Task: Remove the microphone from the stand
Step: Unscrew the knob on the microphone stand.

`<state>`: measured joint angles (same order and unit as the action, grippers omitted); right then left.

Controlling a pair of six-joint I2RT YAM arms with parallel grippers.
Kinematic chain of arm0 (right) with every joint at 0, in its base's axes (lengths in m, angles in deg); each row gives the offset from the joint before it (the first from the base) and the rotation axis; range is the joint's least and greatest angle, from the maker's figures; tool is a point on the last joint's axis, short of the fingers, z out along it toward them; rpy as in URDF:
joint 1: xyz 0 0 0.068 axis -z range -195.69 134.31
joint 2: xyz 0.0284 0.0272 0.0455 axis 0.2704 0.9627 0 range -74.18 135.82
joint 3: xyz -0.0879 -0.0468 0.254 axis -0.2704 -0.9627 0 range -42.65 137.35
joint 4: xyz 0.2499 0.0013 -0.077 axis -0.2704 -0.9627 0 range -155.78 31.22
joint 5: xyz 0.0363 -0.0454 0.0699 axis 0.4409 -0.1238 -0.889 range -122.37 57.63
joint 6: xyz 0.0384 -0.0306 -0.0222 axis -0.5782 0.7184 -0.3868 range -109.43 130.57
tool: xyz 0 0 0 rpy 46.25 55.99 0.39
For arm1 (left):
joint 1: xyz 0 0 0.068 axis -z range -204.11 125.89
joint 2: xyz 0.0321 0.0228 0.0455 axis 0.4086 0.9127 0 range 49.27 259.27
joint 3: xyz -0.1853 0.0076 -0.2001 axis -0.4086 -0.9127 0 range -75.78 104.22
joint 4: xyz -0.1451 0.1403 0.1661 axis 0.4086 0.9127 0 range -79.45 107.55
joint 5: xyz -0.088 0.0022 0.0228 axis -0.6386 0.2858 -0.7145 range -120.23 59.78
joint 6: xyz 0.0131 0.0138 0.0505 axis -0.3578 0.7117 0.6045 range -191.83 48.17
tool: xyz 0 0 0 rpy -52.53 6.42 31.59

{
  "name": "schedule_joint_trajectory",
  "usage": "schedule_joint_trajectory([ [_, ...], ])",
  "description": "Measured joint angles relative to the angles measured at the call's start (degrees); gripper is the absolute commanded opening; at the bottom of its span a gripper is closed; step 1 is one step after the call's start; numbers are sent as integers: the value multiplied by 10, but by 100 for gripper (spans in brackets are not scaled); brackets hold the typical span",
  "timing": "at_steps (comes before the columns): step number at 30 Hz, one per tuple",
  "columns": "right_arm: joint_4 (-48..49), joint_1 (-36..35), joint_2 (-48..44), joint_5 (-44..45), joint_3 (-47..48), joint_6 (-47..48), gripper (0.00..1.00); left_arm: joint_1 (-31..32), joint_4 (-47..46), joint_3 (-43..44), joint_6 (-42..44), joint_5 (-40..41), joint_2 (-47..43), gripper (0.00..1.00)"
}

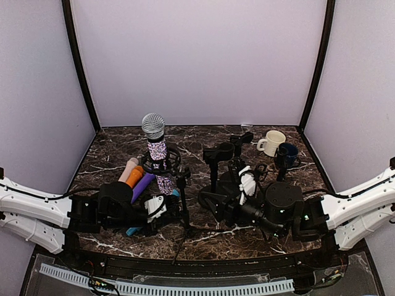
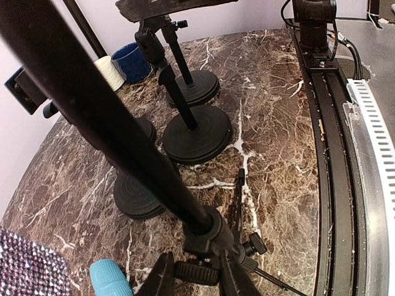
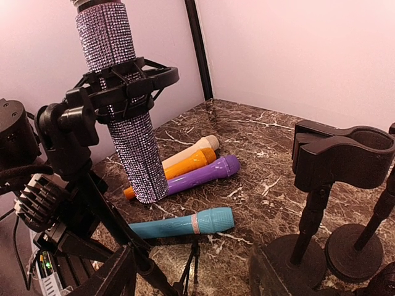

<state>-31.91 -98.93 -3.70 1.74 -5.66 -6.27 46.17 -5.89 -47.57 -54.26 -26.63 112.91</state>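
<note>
The microphone (image 1: 154, 139) has a silver mesh head and a rhinestone body (image 3: 117, 68). It sits upright in the black shock-mount clip of the tripod stand (image 1: 183, 185) at centre left. In the left wrist view my left gripper (image 2: 200, 279) is low at the stand's (image 2: 203, 228) hub, its jaws pressed on either end of a knurled knob. The microphone's lower tip (image 2: 24, 268) shows at the bottom left there. My right gripper (image 3: 194, 280) is open to the right of the stand (image 3: 105, 92), near the pole and holding nothing.
Cream (image 3: 197, 148), orange (image 3: 185, 165), purple (image 3: 203, 174) and teal (image 3: 185, 223) microphones lie on the marble table (image 1: 111, 154) beside the stand. Several empty black stands with round bases (image 2: 197, 132) crowd the middle. A cream mug (image 1: 272, 142) and a dark blue mug (image 1: 287, 154) stand at the back right.
</note>
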Motion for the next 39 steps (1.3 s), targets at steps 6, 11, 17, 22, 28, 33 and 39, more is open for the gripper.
schedule_joint_trajectory([
  [6,1,0,-4,0,-4,0,62,0,1,2,-3,1,1,16],
  [11,1,0,-7,0,-5,0,62,-1,1,2,-19,-2,1,14],
  [17,1,0,-7,0,-5,-2,61,-19,1,1,-60,-40,1,13],
  [22,1,0,-7,-1,-5,-2,61,-37,-13,-6,-113,-82,1,12],
  [28,1,0,-7,-6,-5,-3,61,-53,-50,-19,-181,-123,11,12],
  [33,1,0,-7,-9,-5,-4,61,-63,-82,-31,-237,-148,16,12],
  [39,1,0,-7,-11,-5,-9,61,-67,-120,-48,-303,-161,20,12],
])
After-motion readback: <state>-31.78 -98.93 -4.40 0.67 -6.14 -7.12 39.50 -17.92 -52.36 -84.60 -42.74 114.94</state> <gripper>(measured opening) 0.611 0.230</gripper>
